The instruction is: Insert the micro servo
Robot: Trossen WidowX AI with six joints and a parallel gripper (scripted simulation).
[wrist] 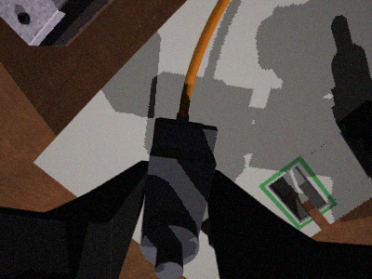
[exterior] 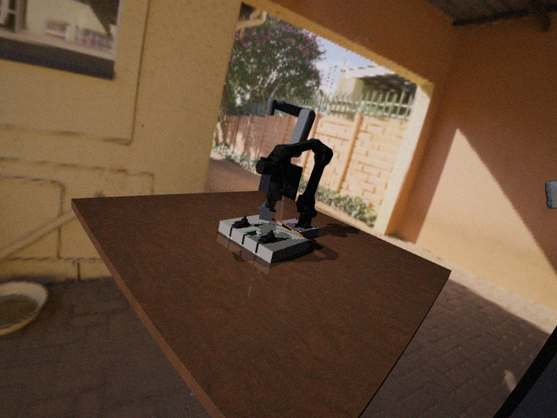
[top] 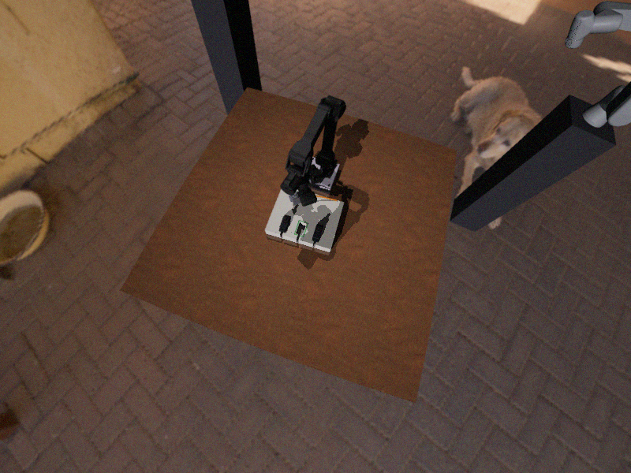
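Note:
My gripper point(wrist: 179, 173) point(top: 300, 195) point(exterior: 268, 207) is shut on the loose micro servo point(wrist: 179, 181) point(exterior: 265, 212), a grey-blue block. It grips the servo across its body, low over the back part of the grey deck point(top: 278, 214) point(exterior: 280, 252) point(wrist: 93, 144). The servo's round shaft end points toward the bottom of the wrist view. Its orange cable point(wrist: 201, 51) runs away over the deck. The empty pocket, outlined in green point(wrist: 280, 172) point(top: 301, 229) point(exterior: 250, 232), lies near the deck's front edge, to the right of the servo in the wrist view.
Two seated dark servos point(top: 285, 222) point(top: 319, 229) flank the marked pocket; one of them point(wrist: 351, 93) shows in the wrist view. The arm's base point(top: 326, 178) stands behind the deck. Dark posts point(top: 229, 46) point(top: 530, 162) stand off the brown table point(top: 203, 264).

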